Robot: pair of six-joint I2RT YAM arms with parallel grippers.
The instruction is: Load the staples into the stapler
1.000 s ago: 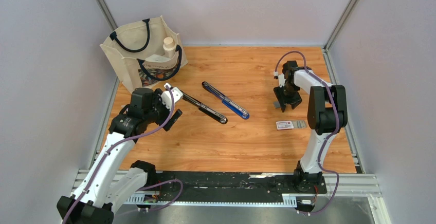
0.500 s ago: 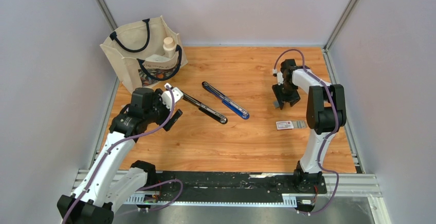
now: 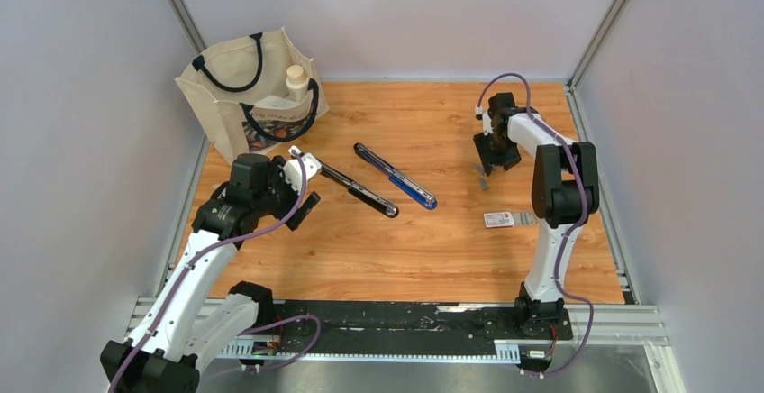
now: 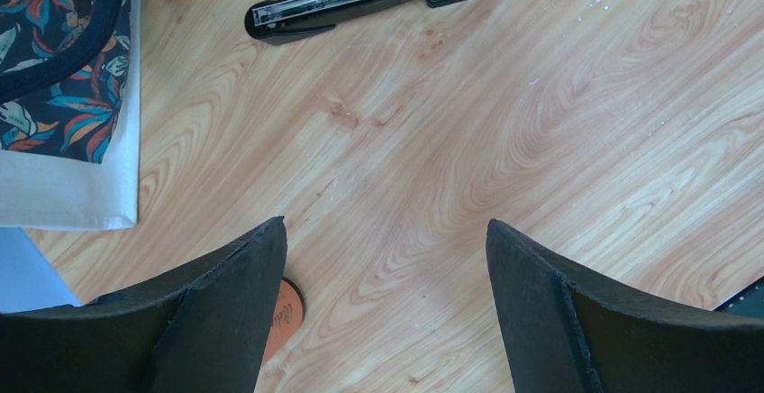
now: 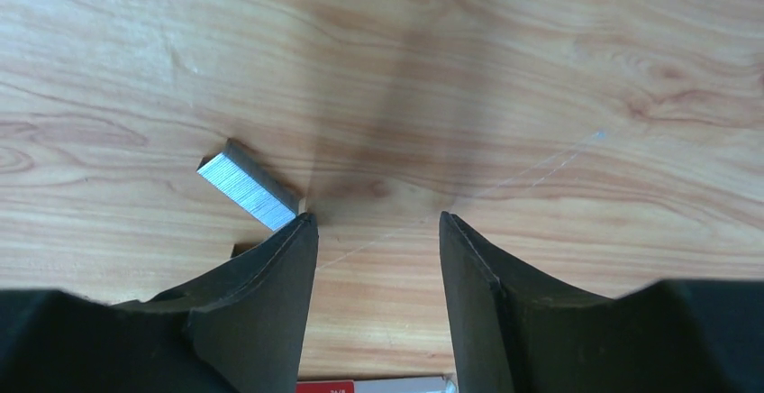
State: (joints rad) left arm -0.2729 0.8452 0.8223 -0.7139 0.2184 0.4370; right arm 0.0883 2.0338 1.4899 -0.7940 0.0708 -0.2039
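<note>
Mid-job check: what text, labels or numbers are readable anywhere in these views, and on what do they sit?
Nothing reads clearly.
Staple box: red print on white, too small in the top view, cut off in the right wrist view.
Orange disc: dark script, mostly hidden behind the left gripper, unreadable.
Tote bag: leaf pattern only, no words seen.

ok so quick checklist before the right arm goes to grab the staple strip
1. right gripper open: ok.
2. staple strip inside its jaws: not ok, it lies on the table just outside one jaw.
3. stapler opened, rail exposed: ok.
4. left gripper steadying the stapler: not ok, open and apart from it.
5. staple box clear of the strip: ok.
</note>
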